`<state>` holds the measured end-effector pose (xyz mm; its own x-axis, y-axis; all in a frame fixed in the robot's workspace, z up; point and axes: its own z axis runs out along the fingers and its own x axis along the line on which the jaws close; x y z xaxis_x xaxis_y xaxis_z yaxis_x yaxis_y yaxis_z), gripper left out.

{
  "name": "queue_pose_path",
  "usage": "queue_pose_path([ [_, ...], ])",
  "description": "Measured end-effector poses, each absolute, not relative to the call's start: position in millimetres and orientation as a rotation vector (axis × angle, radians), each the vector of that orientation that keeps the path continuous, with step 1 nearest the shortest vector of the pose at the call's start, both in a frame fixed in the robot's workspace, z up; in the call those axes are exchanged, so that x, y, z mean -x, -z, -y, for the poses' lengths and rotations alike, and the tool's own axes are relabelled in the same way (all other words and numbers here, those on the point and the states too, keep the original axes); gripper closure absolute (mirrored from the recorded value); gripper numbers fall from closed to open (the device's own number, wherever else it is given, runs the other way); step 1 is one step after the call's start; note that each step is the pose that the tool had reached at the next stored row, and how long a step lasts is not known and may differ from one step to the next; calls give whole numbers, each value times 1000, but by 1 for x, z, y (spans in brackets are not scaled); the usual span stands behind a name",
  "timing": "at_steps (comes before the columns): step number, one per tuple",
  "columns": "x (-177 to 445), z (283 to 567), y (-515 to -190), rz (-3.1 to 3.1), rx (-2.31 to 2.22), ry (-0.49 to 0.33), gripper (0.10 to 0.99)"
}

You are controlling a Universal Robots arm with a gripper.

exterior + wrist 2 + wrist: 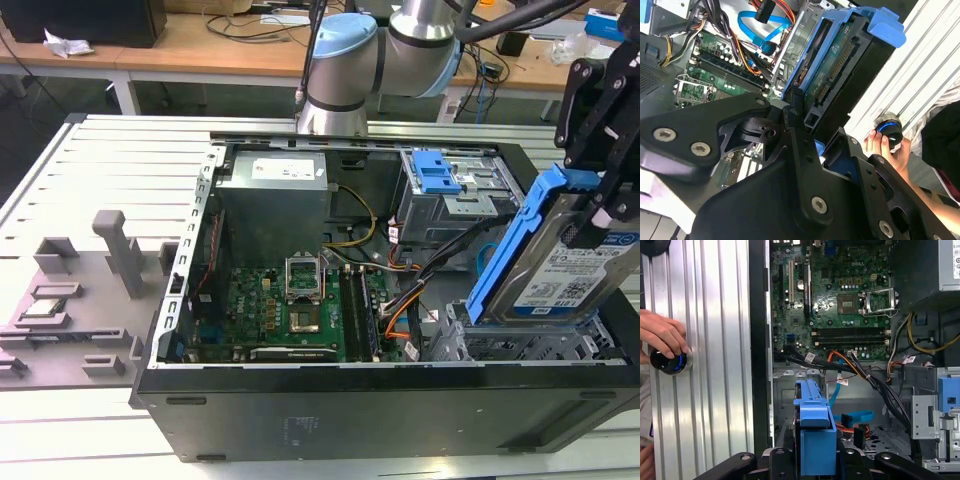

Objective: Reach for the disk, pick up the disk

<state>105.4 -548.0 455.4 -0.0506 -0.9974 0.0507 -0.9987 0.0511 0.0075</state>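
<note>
The hand (pixel 597 215) grips the disk (pixel 570 275), its black fingers clamped on the upper end of the blue bracket (pixel 515 245) that runs along the disk's edges. The disk stands tilted, lifted fully out of the grey drive cage (pixel 520 345) at the corner of the open computer case (pixel 380 405) nearest the exterior view's right. Its lower end is clear of the cage's metal walls, while its labelled face looks up and outward. The case lies on its side on the ribbed metal tabletop (pixel 110 175), near the tabletop's front edge in the exterior view.

The exterior view shows the robot arm (pixel 345 65) rising behind the case, a second cage with a blue latch (pixel 437 172) further back, the green motherboard (pixel 285 310) on the case floor, and grey fixtures (pixel 75 290) on the tabletop toward that view's left.

In both wrist views a person's hand (pixel 662 335) rests on a round black knob with a blue ring (pixel 669 361) on the tabletop just outside the case wall. The second wrist view shows the disk's underside (pixel 837 65), with its green circuit board and connector, between the black fingers (pixel 795 112). The first wrist view looks along the bracket's blue top edge (pixel 815 432) toward orange and blue cables (pixel 850 390) beyond it.
</note>
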Motion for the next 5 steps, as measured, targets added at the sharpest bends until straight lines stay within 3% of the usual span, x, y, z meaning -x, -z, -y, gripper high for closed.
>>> queue_pose_path([
  [5, -105, 548, -455, 2247, -2135, -46, 722],
])
